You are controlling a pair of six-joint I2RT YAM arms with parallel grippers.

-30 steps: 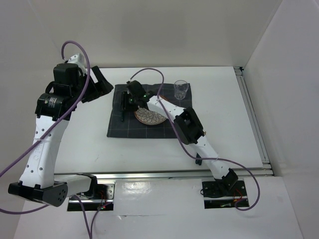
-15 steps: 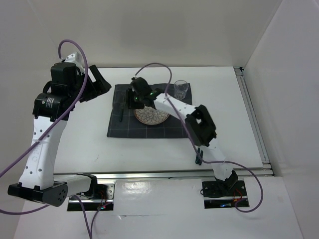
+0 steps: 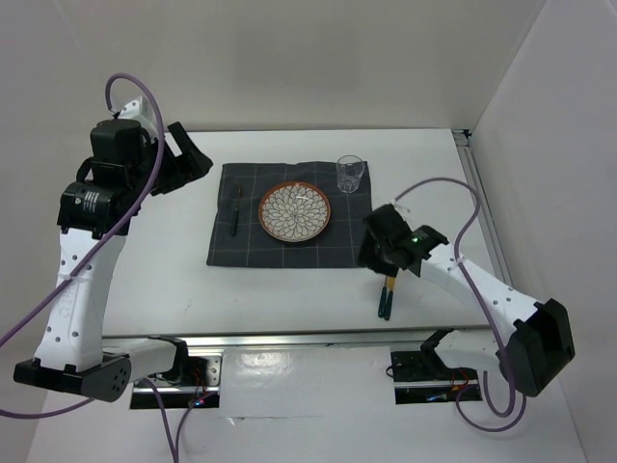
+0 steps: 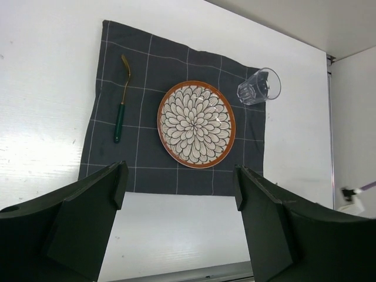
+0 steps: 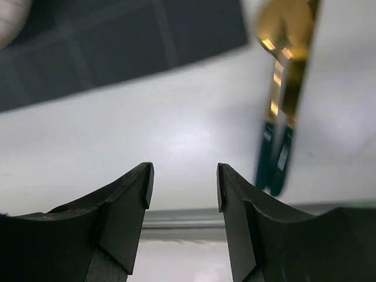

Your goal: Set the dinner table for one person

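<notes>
**While both grippers hang empty, cutlery lies beside the right one**

Where the right gripper (image 5: 182,170) hovers low over the white worktop (image 3: 434,174), its jaws stand apart with nothing between them. Just to its right in the wrist view lie two pieces of cutlery (image 5: 279,147), side by side, with gold heads and dark green handles. They are too blurred to tell which kinds. From above, they rest on bare worktop near its front edge, off the dark grid-lined mat (image 3: 231,246), whose near right corner is close by.

The left gripper (image 4: 179,176) is raised high over the left side of the worktop. Its jaws are spread wide and hold nothing. Below it, the mat lies flat on the worktop. A fork (image 4: 120,111) with a green handle sits on the mat's left part. The patterned plate (image 4: 196,124) with an orange rim sits at the mat's middle. A clear glass (image 4: 259,86) stands at the mat's far right corner.
</notes>
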